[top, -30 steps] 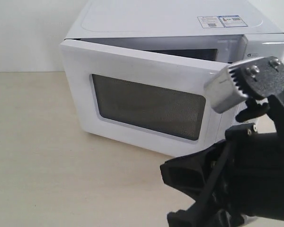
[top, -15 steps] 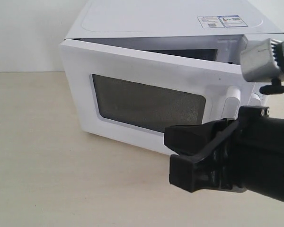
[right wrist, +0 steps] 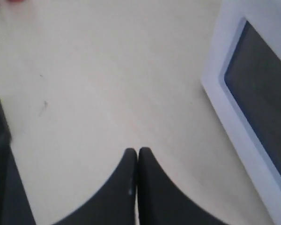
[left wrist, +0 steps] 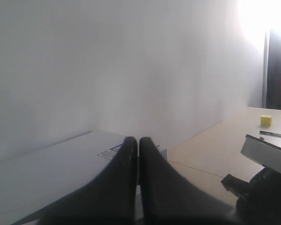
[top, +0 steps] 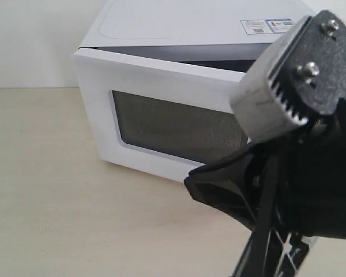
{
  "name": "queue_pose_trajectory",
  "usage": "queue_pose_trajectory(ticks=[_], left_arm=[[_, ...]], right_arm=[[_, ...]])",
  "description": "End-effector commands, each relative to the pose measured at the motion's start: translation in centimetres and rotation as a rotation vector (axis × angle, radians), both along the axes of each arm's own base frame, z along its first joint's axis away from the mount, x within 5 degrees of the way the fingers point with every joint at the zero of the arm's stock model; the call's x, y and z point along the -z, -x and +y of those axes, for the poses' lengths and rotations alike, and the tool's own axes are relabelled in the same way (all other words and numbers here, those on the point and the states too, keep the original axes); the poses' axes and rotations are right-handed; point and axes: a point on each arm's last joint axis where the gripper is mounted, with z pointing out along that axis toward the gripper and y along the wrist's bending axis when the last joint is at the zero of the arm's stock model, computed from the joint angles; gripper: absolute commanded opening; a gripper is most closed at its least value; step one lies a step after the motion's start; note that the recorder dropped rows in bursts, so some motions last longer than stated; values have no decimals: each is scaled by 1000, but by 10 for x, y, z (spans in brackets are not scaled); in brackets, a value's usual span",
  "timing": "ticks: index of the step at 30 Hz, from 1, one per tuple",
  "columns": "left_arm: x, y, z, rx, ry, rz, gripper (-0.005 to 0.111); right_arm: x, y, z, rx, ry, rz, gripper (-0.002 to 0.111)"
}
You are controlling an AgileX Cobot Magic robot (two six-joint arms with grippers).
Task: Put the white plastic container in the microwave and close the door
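The white microwave (top: 190,23) stands at the back of the table, and its door (top: 161,78) with the dark window (top: 179,127) is ajar by a narrow gap. My right arm (top: 300,190) fills the near right of the exterior view and hides the handle and dials. The right gripper (right wrist: 137,151) is shut and empty above bare table, with the door (right wrist: 222,79) beside it. Shut on nothing, my left gripper (left wrist: 138,139) hovers over the microwave's top (left wrist: 51,164). The white plastic container is out of view.
The light wooden table (top: 46,202) stretches left and forward of the microwave. A yellow block (left wrist: 266,120) and a pen (left wrist: 272,134) lie far off on the table. A white wall stands behind. A dark structure (right wrist: 0,154) borders the right wrist view.
The door has not moved, and the gap is unchanged. My right arm has risen and moved across the microwave's right side, now covering the handle.
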Motion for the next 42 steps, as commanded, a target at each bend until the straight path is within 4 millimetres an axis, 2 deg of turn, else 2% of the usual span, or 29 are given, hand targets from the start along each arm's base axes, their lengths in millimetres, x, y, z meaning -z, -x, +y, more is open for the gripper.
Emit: queue_pose_trajectory(ticks=[1,2,5,12,17,26,32,42], left_arm=[[1,1,0,8,13,5,4],[1,1,0,8,13,5,4],[1,1,0,8,13,5,4],[1,1,0,8,13,5,4],[1,1,0,8,13,5,4],[1,1,0,8,13,5,4],[1,1,0,8,13,5,4],[1,1,0,8,13,5,4]], right_arm=[[-17,-12,1,94,-272,50,0],[-21,-19,-3,163,-376,96,0],[-24,-32,-10,245,-444,79,0],[0,-45,-5,320,-543,119,0],[10,-51,-1,340,-535,136,0],[4,-55,-4,363,-551,44,0],[5,-57,-8,389,-484,-3,0],[10,-58,-8,402,-471,19,0]])
